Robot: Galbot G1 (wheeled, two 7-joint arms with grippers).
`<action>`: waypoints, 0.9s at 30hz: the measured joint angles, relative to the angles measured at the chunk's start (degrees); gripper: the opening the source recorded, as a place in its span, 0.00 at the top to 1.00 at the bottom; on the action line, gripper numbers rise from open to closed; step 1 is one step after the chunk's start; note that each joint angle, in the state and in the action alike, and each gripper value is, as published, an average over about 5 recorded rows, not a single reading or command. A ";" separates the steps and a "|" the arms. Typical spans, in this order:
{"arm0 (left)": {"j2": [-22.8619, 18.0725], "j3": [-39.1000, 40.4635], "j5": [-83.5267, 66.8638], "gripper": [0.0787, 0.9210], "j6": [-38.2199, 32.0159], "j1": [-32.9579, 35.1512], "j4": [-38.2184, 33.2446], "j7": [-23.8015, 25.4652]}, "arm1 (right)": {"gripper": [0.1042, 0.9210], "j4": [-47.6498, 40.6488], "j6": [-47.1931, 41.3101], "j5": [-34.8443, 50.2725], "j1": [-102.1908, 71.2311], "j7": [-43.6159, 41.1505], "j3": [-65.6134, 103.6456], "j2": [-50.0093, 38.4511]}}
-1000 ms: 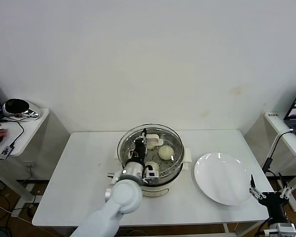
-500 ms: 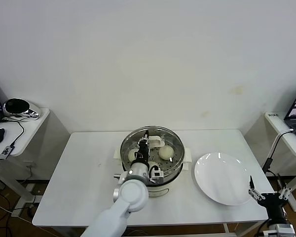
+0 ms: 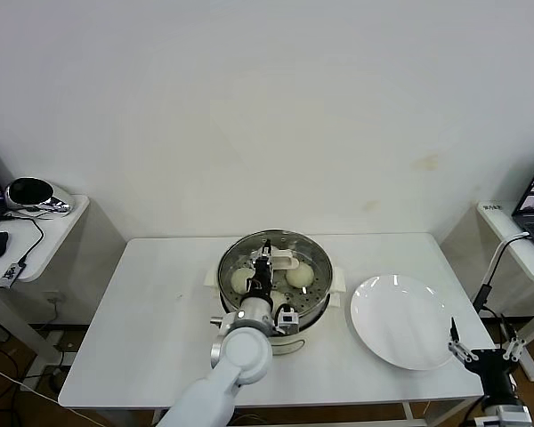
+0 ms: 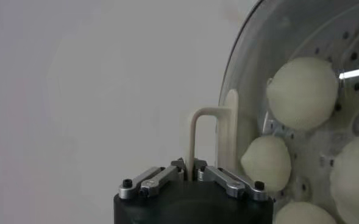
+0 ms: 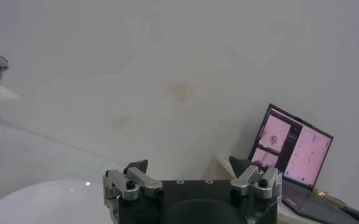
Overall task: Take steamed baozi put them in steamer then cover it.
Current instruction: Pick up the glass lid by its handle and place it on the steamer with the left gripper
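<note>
Steamer first, from your head view: the round shiny stainless-steel steamer (image 3: 273, 307) on its cream-white base sits mid-table, and the round clear glass cover (image 3: 289, 252) with its metal rim lies over it. Your left gripper (image 3: 265, 261) reaches in from the near side and is clamped on the cover's cream rectangular handle at the centre. Through the glass you can make out three of the small white-cream steamed baozi (image 3: 299, 275) on the perforated tray (the arm hides the rest). The flat white plate (image 3: 401, 321) lies on the table to the right of the steamer, apart from it. Your right gripper (image 3: 485, 353) is parked off the table's near right corner, fingers spread.

In your left wrist view, the left gripper (image 4: 191, 170) has its fingers closed onto the cream handle (image 4: 205, 135), and the cover's glass (image 4: 301, 115) shows four baozi behind it.

In your right wrist view, the right gripper (image 5: 193, 178) stands open with nothing between its fingers; a lit laptop (image 5: 292, 158) sits on a side table beyond.
</note>
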 measured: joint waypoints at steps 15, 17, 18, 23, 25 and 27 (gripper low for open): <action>-0.32 -1.08 -0.32 0.79 -0.27 1.47 -0.75 -0.62 | 0.12 -0.01 0.14 0.00 -0.09 -0.14 -0.21 -0.02; -0.02 -1.18 -0.66 0.72 -0.12 1.95 -1.56 -0.65 | 0.12 0.01 0.13 -0.02 -0.10 -0.15 -0.31 0.01; 0.15 -1.20 -0.85 0.68 -0.07 2.24 -2.09 -0.70 | 0.12 0.02 0.13 -0.02 -0.11 -0.15 -0.35 0.02; 1.55 -1.67 -2.51 0.52 -0.03 4.84 -6.34 -1.24 | 0.12 0.03 0.14 -0.06 -0.26 -0.16 -0.43 0.05; 2.35 -2.10 -3.85 0.45 -0.11 6.50 -8.99 -1.66 | 0.12 -0.02 0.16 -0.05 -0.31 -0.16 -0.47 0.02; 3.35 -2.79 -5.81 0.37 -0.30 8.59 -12.22 -2.26 | 0.12 -0.11 0.21 -0.02 -0.40 -0.17 -0.55 -0.12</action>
